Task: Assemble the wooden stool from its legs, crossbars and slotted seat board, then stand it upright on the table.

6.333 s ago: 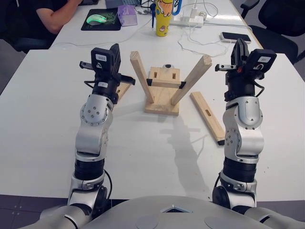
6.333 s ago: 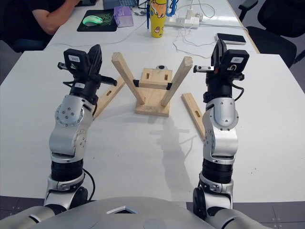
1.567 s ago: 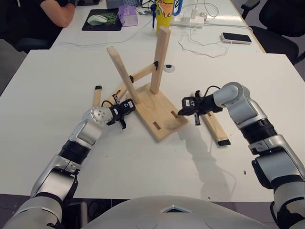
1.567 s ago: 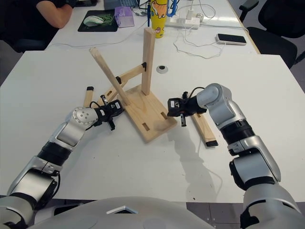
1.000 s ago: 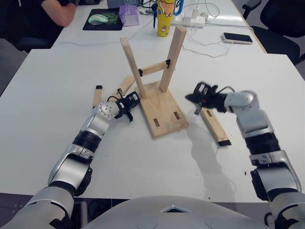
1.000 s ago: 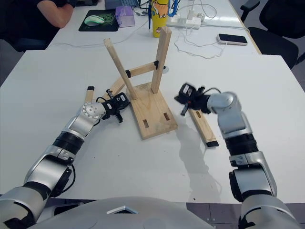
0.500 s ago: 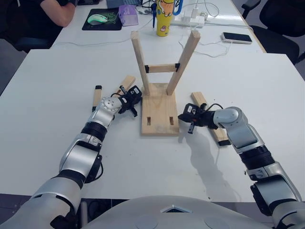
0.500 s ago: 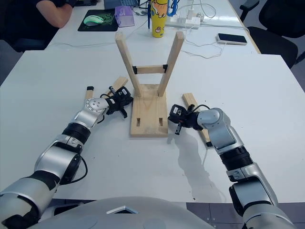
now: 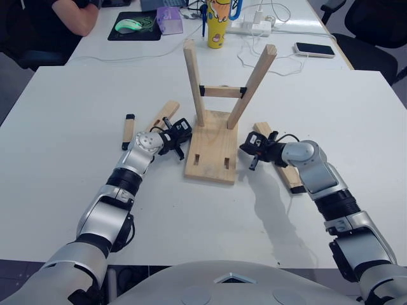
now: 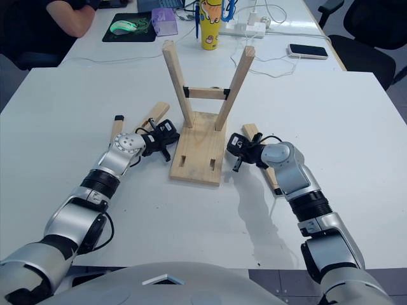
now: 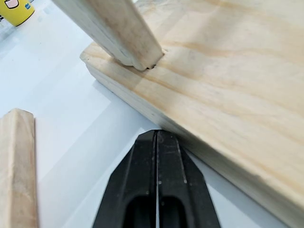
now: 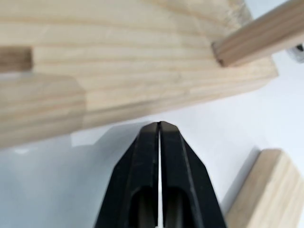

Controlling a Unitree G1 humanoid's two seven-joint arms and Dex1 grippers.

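Nudging from both sides, the left pincer (image 9: 180, 138) and the right pincer (image 9: 249, 147), each with fingers pressed together and holding nothing, have turned the seat board (image 9: 212, 159) from slanted to nearly straight on the counter (image 9: 76, 127). Its two fitted legs point up. The empty slots now face the robot, so the loose leg (image 9: 294, 181) probably comes next.

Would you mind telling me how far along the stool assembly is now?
Done: two legs, joined by a crossbar, stand in the seat board. In hand: nothing; left gripper and right gripper sit shut beside the board. Remaining: two loose legs, a loose crossbar, then turning it upright.
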